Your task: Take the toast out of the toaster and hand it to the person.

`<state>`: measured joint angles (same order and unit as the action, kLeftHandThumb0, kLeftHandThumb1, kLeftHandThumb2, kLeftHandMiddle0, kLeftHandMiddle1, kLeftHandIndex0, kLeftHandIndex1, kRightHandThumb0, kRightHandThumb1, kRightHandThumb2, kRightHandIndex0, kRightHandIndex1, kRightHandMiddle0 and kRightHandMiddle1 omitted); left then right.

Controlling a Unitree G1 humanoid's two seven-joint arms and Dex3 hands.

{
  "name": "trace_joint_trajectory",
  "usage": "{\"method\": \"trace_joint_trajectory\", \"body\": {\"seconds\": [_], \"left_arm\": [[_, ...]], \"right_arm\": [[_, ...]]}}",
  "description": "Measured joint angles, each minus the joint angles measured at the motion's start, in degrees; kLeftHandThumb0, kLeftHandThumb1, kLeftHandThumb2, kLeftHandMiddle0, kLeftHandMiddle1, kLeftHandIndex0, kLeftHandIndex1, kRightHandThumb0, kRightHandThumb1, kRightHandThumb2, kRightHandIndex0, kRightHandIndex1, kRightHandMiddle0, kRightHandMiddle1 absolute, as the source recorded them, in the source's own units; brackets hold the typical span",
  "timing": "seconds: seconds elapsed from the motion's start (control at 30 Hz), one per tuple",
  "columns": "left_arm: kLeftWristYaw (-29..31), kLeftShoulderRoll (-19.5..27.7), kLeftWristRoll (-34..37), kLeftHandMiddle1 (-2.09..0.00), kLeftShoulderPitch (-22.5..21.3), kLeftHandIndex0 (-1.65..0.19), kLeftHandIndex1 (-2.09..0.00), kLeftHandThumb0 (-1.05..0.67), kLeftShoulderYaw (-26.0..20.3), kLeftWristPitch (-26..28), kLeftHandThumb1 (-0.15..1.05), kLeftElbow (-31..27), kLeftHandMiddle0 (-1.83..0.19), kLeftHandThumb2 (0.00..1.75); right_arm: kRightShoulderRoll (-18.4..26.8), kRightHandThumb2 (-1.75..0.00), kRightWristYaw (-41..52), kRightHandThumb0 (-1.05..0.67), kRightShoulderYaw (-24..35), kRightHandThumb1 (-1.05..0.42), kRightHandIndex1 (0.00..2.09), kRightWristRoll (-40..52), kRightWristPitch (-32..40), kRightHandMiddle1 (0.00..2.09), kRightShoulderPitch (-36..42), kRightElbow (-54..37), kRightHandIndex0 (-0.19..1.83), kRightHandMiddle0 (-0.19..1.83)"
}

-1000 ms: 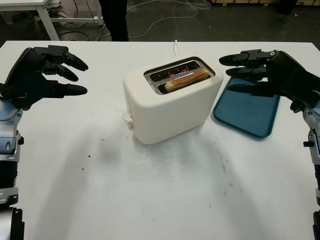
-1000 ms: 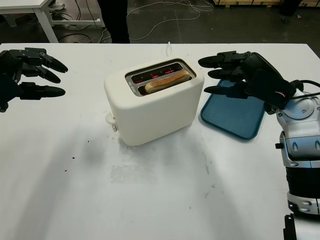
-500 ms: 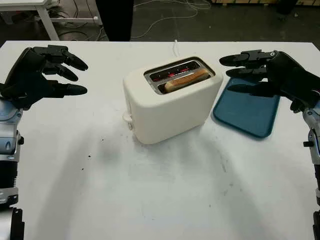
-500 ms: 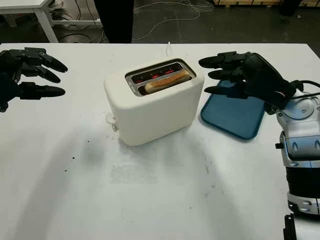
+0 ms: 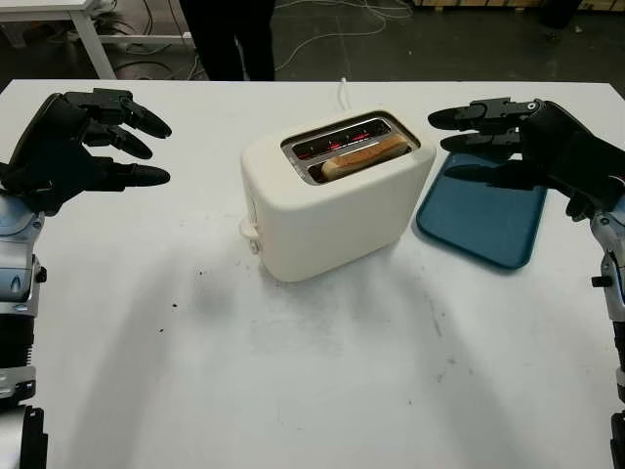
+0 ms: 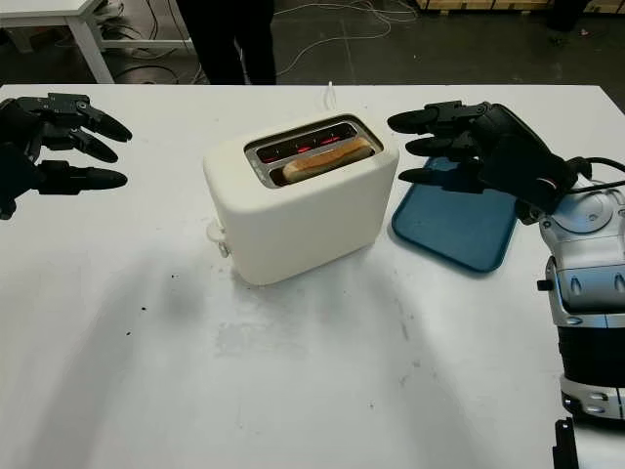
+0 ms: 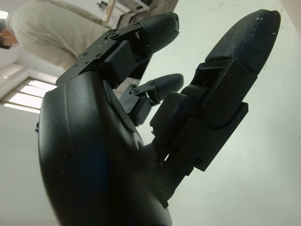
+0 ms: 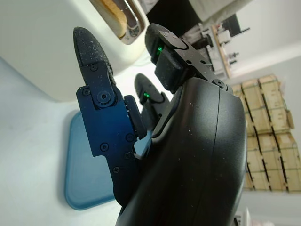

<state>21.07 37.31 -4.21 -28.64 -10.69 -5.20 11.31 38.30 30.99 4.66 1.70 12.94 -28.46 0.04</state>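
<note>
A cream toaster (image 5: 332, 200) stands mid-worktop (image 5: 322, 381), the toast (image 5: 363, 156) sitting in its nearer slot, the farther slot glowing red. No brand or writing can be read on it. The left hand (image 5: 73, 137) hovers well left of the toaster, empty, fingers extended. The right hand (image 5: 532, 147) hovers above a blue tray (image 5: 479, 220) right of the toaster, likewise empty with fingers extended. A person's legs (image 5: 229, 34) stand beyond the far edge.

Off to my right there was a blue tray (image 5: 488, 220) lying flat on the white table (image 5: 322, 381), sitting just beside the appliance. A few dark crumbs (image 5: 176, 304) were scattered on the tabletop nearer me. Past the far edge, cables (image 5: 322, 24) trailed over the dark floor, with another white table's leg (image 5: 90, 41) at the back left.
</note>
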Motion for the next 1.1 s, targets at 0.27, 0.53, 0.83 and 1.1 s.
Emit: {"method": "trace_joint_trajectory", "body": {"seconds": [0.27, 0.53, 0.83, 1.1], "left_arm": [[-0.04, 0.0, -0.01, -0.91, 0.0, -0.77, -0.76, -1.05, 0.0, -0.1, 0.62, 0.0, -0.74, 0.0], [-0.05, 0.0, -0.01, -0.91, 0.0, -0.77, -0.76, -1.05, 0.0, -0.1, 0.62, 0.0, -0.74, 0.0], [-0.05, 0.0, -0.01, -0.91, 0.0, -0.77, -0.75, -1.05, 0.0, -0.1, 0.62, 0.0, -0.75, 0.0], [-0.12, 0.0, -0.02, -0.91, 0.0, -0.77, -0.76, -1.05, 0.0, -0.1, 0.62, 0.0, -0.75, 0.0]], "right_arm": [[0.0, 0.0, 0.04, -0.57, 0.0, -0.84, 0.23, 0.13, 0.0, 0.0, 0.0, -0.01, 0.53, 0.62], [0.0, 0.0, 0.03, -0.58, 0.0, -0.83, 0.24, 0.11, 0.1, 0.0, 0.0, -0.13, 0.52, 0.62], [0.0, 0.0, 0.03, -0.58, 0.0, -0.84, 0.26, 0.1, 0.1, 0.0, 0.0, -0.12, 0.51, 0.62], [0.0, 0.0, 0.03, -0.55, 0.0, -0.83, 0.27, 0.07, 0.09, 0.0, 0.0, -0.13, 0.5, 0.62]]}}
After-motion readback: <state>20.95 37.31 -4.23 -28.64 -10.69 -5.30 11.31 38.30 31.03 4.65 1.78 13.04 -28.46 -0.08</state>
